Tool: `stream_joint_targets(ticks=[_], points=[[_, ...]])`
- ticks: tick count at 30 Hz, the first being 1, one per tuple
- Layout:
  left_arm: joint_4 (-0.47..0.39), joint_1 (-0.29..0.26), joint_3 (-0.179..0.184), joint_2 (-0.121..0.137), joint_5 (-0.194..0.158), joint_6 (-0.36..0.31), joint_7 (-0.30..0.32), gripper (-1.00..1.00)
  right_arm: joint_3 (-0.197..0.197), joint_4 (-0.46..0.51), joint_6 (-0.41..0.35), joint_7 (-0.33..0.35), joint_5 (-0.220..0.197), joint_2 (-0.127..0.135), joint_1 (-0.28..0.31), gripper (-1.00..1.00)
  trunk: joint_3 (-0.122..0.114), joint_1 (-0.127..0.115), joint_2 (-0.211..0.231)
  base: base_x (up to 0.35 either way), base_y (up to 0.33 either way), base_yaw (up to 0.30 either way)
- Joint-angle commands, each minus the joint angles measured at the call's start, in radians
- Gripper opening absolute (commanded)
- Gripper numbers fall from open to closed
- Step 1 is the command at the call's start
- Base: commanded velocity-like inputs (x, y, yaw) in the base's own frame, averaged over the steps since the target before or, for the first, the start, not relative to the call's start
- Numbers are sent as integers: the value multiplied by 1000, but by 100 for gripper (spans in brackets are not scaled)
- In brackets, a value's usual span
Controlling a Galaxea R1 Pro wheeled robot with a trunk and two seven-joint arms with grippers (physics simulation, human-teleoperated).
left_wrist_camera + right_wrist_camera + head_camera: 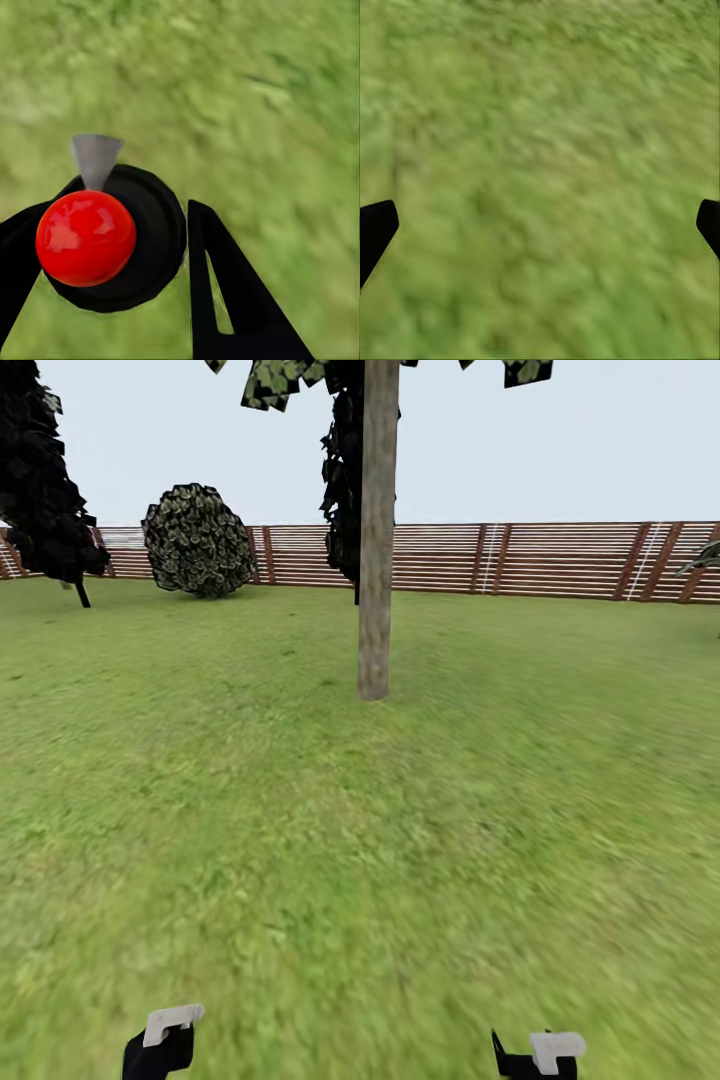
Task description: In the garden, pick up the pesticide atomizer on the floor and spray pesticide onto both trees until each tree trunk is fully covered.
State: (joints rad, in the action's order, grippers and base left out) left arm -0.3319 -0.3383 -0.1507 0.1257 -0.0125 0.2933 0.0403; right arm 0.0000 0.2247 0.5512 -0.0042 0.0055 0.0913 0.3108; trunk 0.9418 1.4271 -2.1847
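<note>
Left gripper (112,255) is closed on the pesticide atomizer (112,240), its red top (85,237) and grey nozzle (95,159) seen above blurred lawn (255,97). Right gripper (540,225) stands open, fingertips (375,225) wide apart over grass, holding nothing. In the head view, one pale mottled tree trunk (377,540) rises upright mid-lawn ahead, well apart from both grippers. Brown slat fence (560,560) bounds the far edge, with a round bush (197,540) and a dark cone-shaped tree (45,480) near it.

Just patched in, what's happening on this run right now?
The left gripper is holding the pesticide atomizer, red top toward the wrist camera, over the lawn. The right gripper is open and empty above grass. A pale tree trunk stands ahead, apart from both arms, with the fence behind it.
</note>
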Motion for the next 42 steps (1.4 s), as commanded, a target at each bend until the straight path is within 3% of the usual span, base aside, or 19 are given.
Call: stream_joint_targets(ticks=[1,42], points=[[1,-1,-4,0,-1,3,4,-100,0,-1,3,0,1,0,1,100,1,0,0,339,0,0],[-1,-1,-4,0,-1,3,4,-100,0,-1,3,0,1,-1,1,100,-8,0,0,339,0,-4]])
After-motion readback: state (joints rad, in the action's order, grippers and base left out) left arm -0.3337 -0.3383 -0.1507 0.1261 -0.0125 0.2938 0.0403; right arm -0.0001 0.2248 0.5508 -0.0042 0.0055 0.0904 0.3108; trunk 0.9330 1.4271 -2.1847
